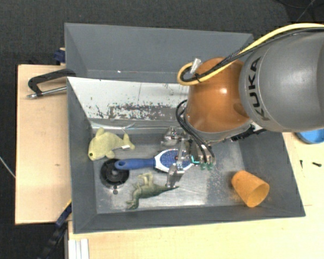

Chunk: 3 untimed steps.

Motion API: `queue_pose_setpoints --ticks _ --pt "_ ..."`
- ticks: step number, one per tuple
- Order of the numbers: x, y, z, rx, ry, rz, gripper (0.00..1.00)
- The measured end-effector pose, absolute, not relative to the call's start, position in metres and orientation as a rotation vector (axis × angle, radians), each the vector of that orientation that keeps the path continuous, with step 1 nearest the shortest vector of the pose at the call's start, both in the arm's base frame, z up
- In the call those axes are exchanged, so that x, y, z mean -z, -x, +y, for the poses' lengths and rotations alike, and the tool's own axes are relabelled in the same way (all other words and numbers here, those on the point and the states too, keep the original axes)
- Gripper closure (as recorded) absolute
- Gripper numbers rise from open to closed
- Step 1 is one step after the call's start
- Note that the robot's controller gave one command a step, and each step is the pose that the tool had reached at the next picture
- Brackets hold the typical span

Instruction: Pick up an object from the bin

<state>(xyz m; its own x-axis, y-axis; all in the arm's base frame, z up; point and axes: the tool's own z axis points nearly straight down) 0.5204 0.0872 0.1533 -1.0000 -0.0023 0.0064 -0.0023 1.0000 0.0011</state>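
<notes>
Arm (pixel 291 85) is in from the right. Its orange dome-shaped wrist cover (pixel 216 99) sits over the back-middle of the grey metal bin (pixel 81 161). Pincer (pixel 177 170) is low, close to the bin floor, roughly mid-bin.

Directly under it is the oval blue-and-white head of a blue-handled plastic tool (pixel 140 163). The tool lies flat on the floor, handle running left from the pincer. The pincer tip overlaps the right edge of the head; can't confirm contact from this angle. Can't tell whether the pincer is apart or together, because wrist hardware and cables clutter that spot.

Neighbours:
- Green rubbery toy lizard (pixel 146 190): just in front of the pincer, toward the near wall. Its right end reaches up close to the pincer tip.
- Black round disc-shaped part (pixel 114 172): at the left end of the tool's handle, touching it or just beside it, can't tell which.
- Pale yellow plush fish (pixel 109 143): behind the handle on the left of the floor, near the tool but apart from it.
- Orange plastic cup (pixel 249 188): tipped over in the right front of the bin, well apart from the pincer and the rest.
</notes>
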Motion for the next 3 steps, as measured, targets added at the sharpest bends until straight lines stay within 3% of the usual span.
queue_pose_setpoints --ticks 1,2,3 --pt "-0.072 -0.563 0.075 0.003 -0.22 -3.14 0.0" --pt "-0.075 -0.565 0.076 0.005 -0.22 -3.148 1.0" --pt "-0.23 -0.546 0.046 0.0 -0.3 -3.139 1.0"
